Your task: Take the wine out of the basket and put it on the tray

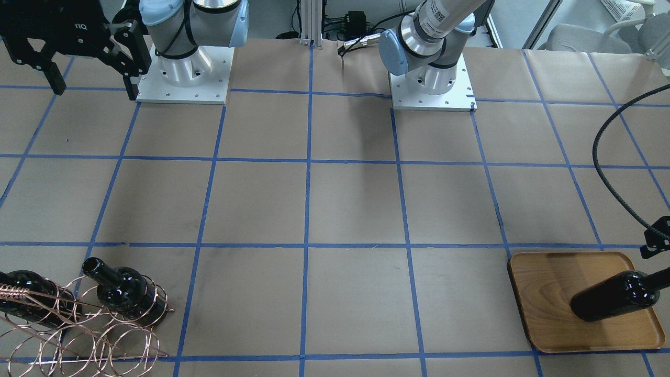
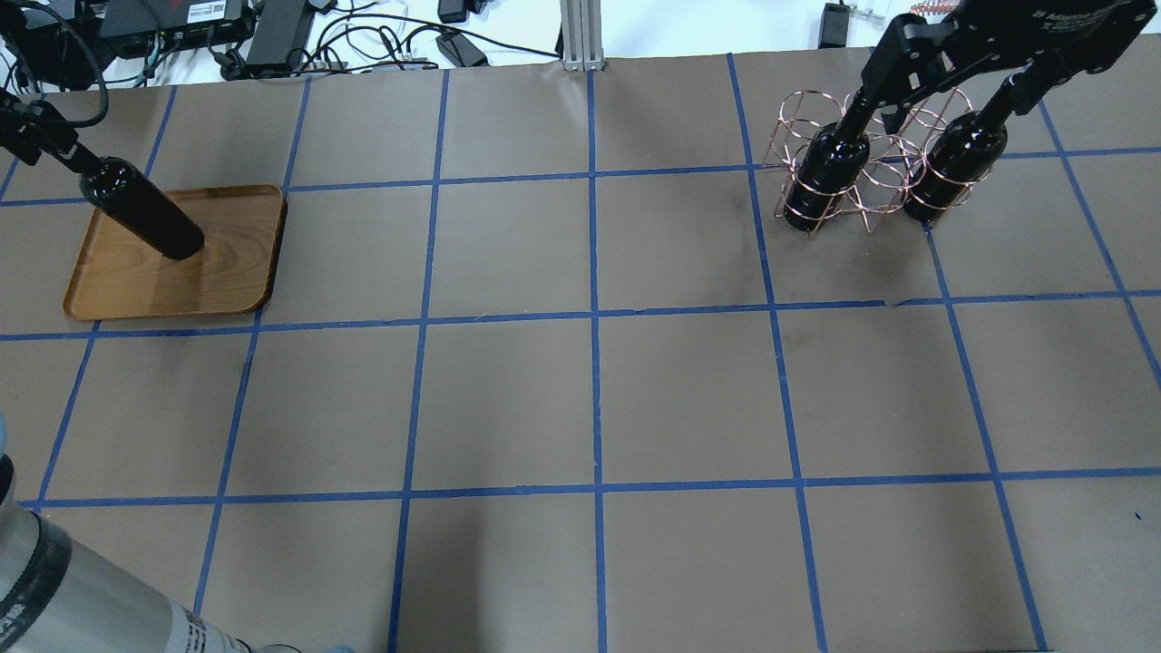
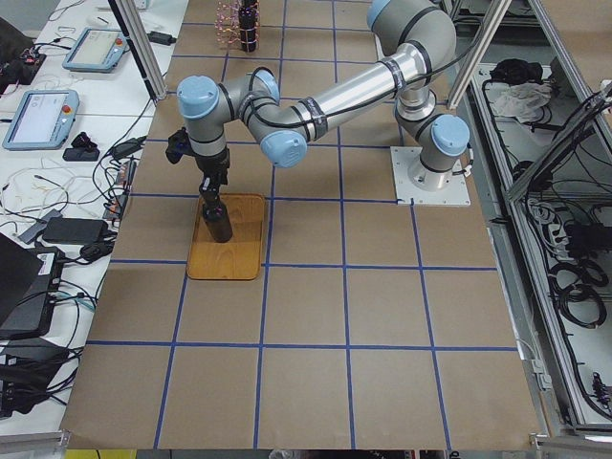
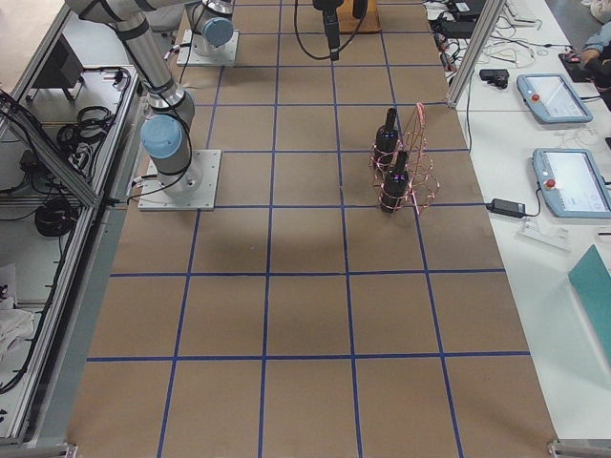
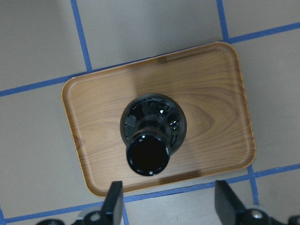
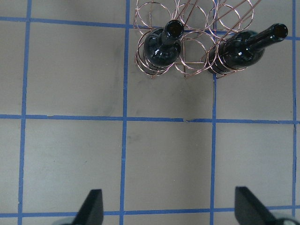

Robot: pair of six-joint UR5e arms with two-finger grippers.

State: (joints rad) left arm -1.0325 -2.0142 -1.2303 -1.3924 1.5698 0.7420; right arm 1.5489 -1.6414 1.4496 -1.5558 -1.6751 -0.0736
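The surface [image 2: 508, 399] is plain brown paper crossed by a grid of blue tape lines; far left, the tray [image 5: 206, 89] is light brown wood with wavy grain and a darker rim; the wine [image 5: 152, 123] on it is glossy near-black; far right, the basket [image 2: 878, 177] is rose-gold wire in spiral loops; its two bottles [image 6: 161, 47], [image 6: 236, 52] are the same glossy black; the left claw [image 5: 171, 204] and right claw [image 6: 169, 208] are black; the left arm [image 3: 344, 91] is silver with pale blue joint caps.

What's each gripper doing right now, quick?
Left gripper: open, over the wine standing on the tray.
Right gripper: open, holding nothing.
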